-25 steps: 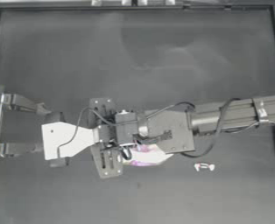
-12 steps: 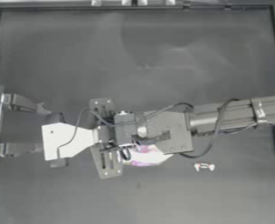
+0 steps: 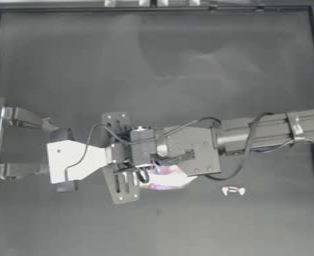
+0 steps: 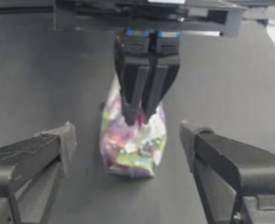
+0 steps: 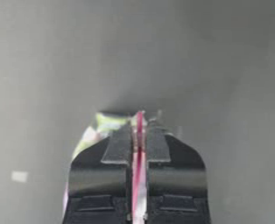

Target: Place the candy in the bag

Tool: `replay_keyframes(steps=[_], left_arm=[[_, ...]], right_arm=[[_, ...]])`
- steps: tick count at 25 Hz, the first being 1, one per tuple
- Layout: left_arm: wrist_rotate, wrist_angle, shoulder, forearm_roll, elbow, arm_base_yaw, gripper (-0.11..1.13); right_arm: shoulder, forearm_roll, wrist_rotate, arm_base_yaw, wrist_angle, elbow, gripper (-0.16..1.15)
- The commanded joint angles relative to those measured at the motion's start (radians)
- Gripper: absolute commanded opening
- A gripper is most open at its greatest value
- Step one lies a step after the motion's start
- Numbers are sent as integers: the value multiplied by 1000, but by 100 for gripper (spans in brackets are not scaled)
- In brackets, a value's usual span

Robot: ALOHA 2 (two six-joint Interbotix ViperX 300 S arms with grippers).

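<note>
Right gripper (image 5: 139, 131) fingers clamped on bag (image 4: 132, 144) pink top strip, bag hanging upright mid-worktop (image 3: 153, 65). Left gripper (image 4: 128, 148) fingers wide open, one on each side of bag, not touching. Candy (image 3: 233, 190) lies on worktop, right of bag, apart.

No legible text, labels, brands, numbers or signs in any view. Bag (image 4: 132, 144): pastel contents only, no readable print. Candy (image 3: 232, 190): small red marks on the white wrapper, too small to read as characters.
</note>
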Motion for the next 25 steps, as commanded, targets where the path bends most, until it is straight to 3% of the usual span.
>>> replay_keyframes(steps=[1,11,25], left_arm=[[-2,-3,21,-14,-8,2,101],[-2,-9,48,-55,-2,2,101],[0,-140,276,-89,-57,-34,101]], right_arm=[[-52,2,-3,0,-20,-15,17],[-120,2,5,-6,-101,74,16],[-219,0,41,-12,-225,232,10]])
